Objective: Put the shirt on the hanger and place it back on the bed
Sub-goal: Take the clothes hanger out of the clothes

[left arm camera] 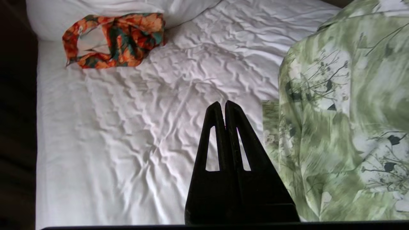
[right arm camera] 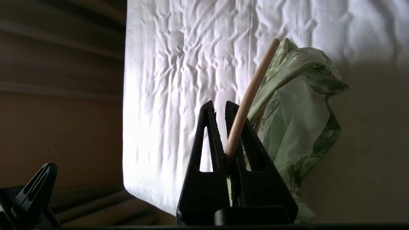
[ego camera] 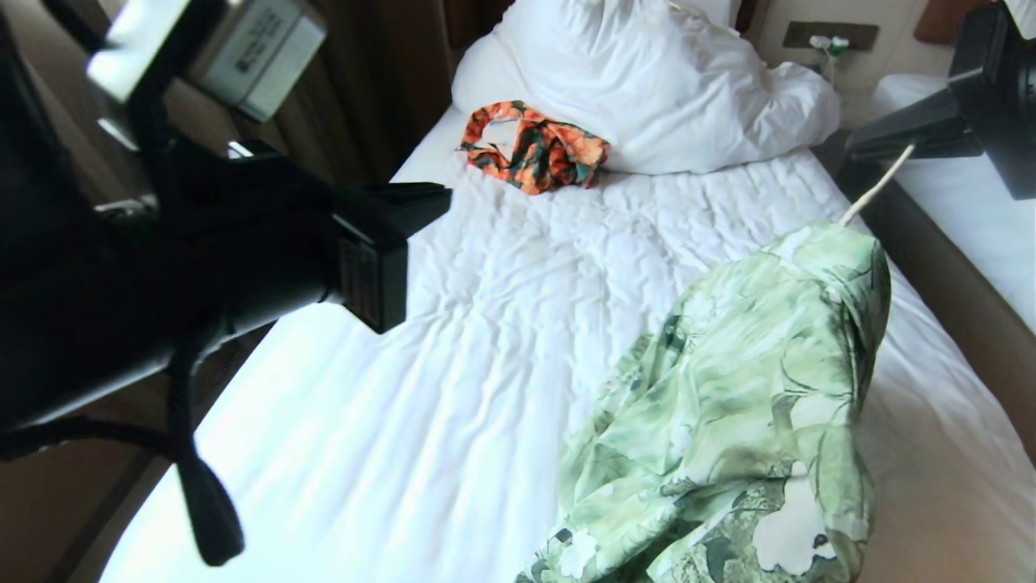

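The green floral shirt hangs draped over the cream hanger, and its lower part rests on the right side of the bed. My right gripper is up at the far right, shut on the hanger's thin rod, with the shirt's fabric bunched just beyond the right gripper. My left gripper hovers over the bed's left edge, clear of the shirt. In the left wrist view the left gripper is shut, its fingers pressed together with nothing between them.
An orange-and-dark-green floral garment lies by the white duvet and pillows at the head of the bed. A second white bed stands to the right beyond a brown gap. Brown floor borders the left side.
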`<state>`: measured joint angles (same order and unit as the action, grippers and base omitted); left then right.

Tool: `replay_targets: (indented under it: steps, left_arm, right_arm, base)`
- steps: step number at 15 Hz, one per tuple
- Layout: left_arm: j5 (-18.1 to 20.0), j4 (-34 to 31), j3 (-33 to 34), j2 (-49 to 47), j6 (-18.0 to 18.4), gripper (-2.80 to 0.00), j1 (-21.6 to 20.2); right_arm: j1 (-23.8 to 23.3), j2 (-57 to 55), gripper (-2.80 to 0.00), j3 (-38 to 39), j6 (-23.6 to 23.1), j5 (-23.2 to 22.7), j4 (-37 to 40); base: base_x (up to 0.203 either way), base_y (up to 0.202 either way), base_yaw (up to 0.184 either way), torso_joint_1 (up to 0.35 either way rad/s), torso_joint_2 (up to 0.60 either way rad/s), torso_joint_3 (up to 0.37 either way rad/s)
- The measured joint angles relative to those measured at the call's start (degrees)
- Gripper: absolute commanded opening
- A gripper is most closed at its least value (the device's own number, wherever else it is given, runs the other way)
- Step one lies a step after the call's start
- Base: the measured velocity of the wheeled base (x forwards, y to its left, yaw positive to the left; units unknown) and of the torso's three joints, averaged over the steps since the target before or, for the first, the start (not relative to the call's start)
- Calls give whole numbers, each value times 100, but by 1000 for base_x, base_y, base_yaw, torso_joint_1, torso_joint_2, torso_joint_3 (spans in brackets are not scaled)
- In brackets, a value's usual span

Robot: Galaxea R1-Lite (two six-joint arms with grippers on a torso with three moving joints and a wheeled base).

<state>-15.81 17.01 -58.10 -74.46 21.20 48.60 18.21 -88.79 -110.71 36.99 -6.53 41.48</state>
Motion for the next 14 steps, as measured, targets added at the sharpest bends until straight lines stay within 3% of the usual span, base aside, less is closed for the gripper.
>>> replay_targets:
  steps: [6, 10, 14]
  left_arm:
    - [-8, -6, 931, 967, -198, -280, -680]
    - [-6, -6, 1158, 1330, -207, -280, -762]
    - [-9, -9, 1461, 1603, -207, -280, -770]
  right_arm:
    - [0, 271, -280, -139, -535, 65, -244]
    - [0, 415, -280, -153, -701, 201, -492]
    - [-6, 455, -280, -141, -1062, 731, -494]
  base:
    - [0, 0, 0, 95, -406, -306]
    - [0, 0, 0, 160, -515, -363]
    - [0, 0, 0, 189, -549, -362]
